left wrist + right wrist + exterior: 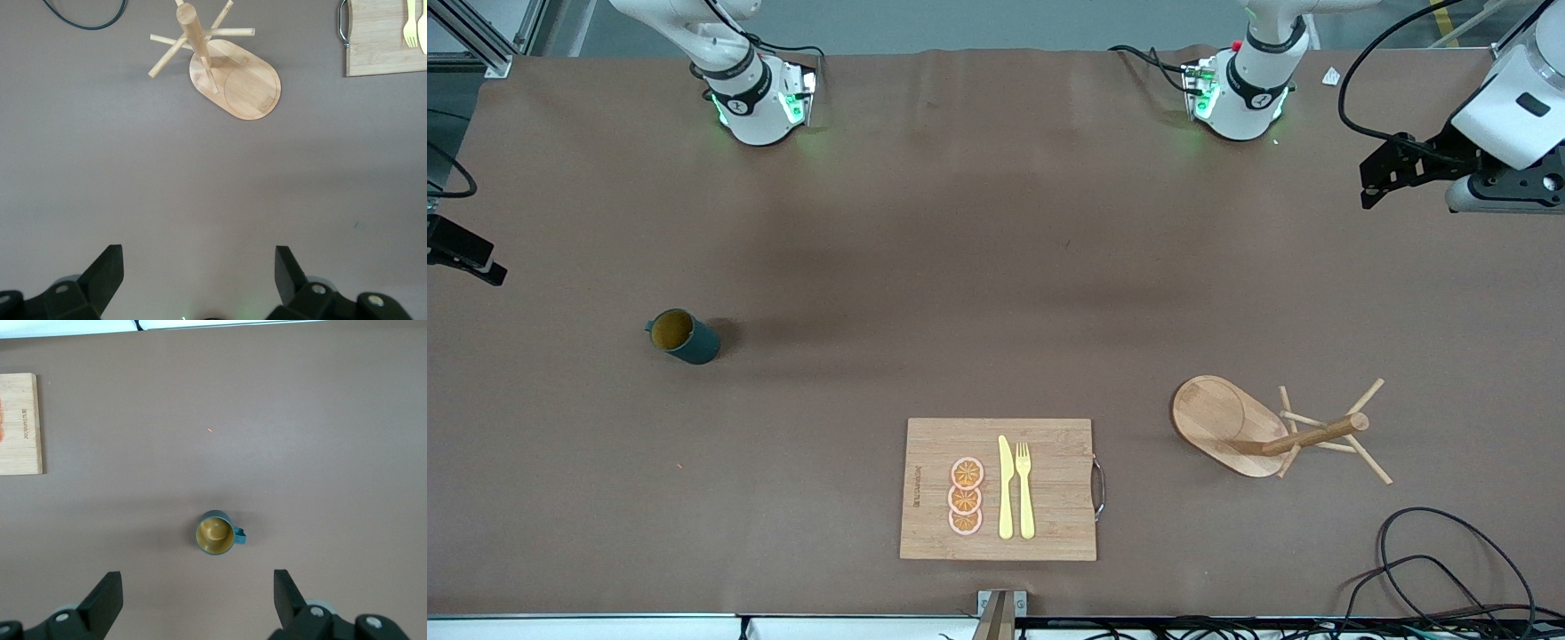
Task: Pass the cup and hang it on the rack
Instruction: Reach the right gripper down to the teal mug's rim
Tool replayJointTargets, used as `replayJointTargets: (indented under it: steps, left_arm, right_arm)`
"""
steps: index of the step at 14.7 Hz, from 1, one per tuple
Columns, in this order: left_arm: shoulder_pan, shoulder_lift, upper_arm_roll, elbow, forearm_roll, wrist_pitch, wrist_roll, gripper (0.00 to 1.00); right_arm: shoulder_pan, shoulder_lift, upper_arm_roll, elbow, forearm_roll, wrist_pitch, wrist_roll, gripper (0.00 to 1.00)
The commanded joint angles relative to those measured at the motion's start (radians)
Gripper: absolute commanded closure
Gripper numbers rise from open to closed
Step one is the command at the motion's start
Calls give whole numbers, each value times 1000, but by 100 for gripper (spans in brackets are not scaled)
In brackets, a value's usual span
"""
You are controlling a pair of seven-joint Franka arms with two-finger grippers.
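Observation:
The dark teal cup (683,335) stands upright on the brown table toward the right arm's end, with its yellowish inside showing. In the right wrist view the cup (215,535) lies below my open, empty right gripper (198,582), which hangs high over the table's edge (476,260). The wooden rack (1263,431) stands toward the left arm's end, with an oval base, a post and thin pegs. It also shows in the left wrist view (233,77). My left gripper (199,257) is open and empty, high over the table's end (1383,182), apart from the rack.
A bamboo cutting board (999,489) lies near the front camera, between the cup and the rack. On it are a yellow knife (1005,489), a yellow fork (1024,489) and three orange slices (966,496). Black cables (1440,560) lie nearer the front camera than the rack.

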Motion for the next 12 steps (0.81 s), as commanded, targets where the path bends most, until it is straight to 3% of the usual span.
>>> replayJointTargets:
  steps: [1,12]
  left_arm:
    - [8,10,-5,20,-7,-3,11,0]
    - [11,22,-5,18,-4,-2,8,0]
  right_arm:
    - [-7,-10,1,0,7,-2,-8,0]
    - [5,18,3,-3,1,12,-10,0]
